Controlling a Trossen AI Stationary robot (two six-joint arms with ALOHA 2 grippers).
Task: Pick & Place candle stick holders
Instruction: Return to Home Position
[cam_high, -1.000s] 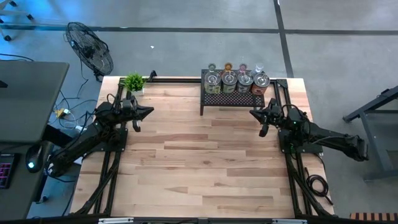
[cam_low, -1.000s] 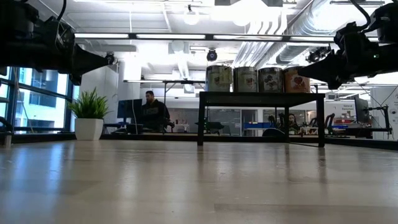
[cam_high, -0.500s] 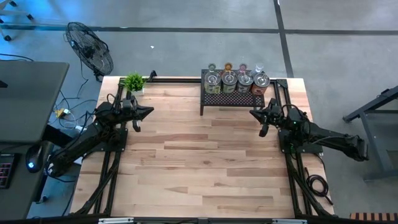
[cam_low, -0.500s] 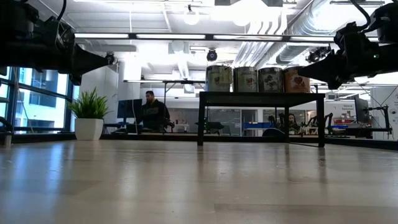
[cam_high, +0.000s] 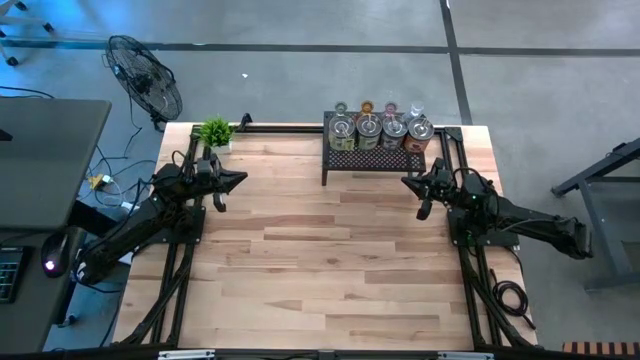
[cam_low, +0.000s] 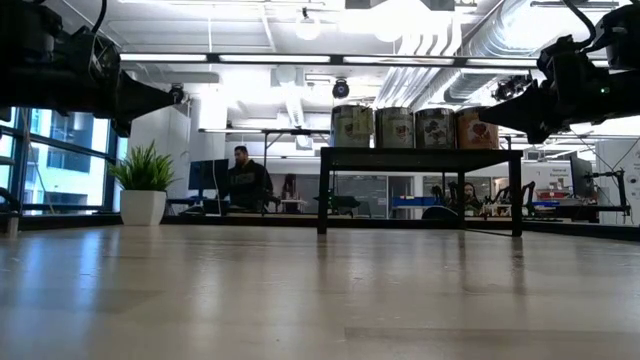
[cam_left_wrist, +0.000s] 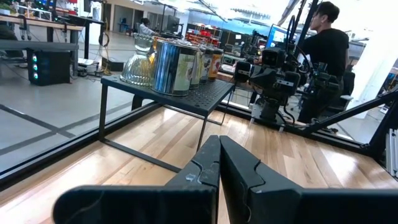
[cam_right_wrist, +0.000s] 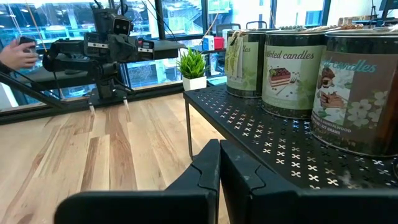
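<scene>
My left gripper (cam_high: 240, 179) and right gripper (cam_high: 406, 181) are closed, empty. The right sits near the rack (cam_high: 375, 160); a stray swing, I judge, could topple the holders (cam_high: 381, 128).

Candle tin (cam_right_wrist: 289, 81) label: "candles".

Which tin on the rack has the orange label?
The tin at the rack end nearer the right tool; the other three labels look grey or greenish. The left tool hangs opposite.
</scene>
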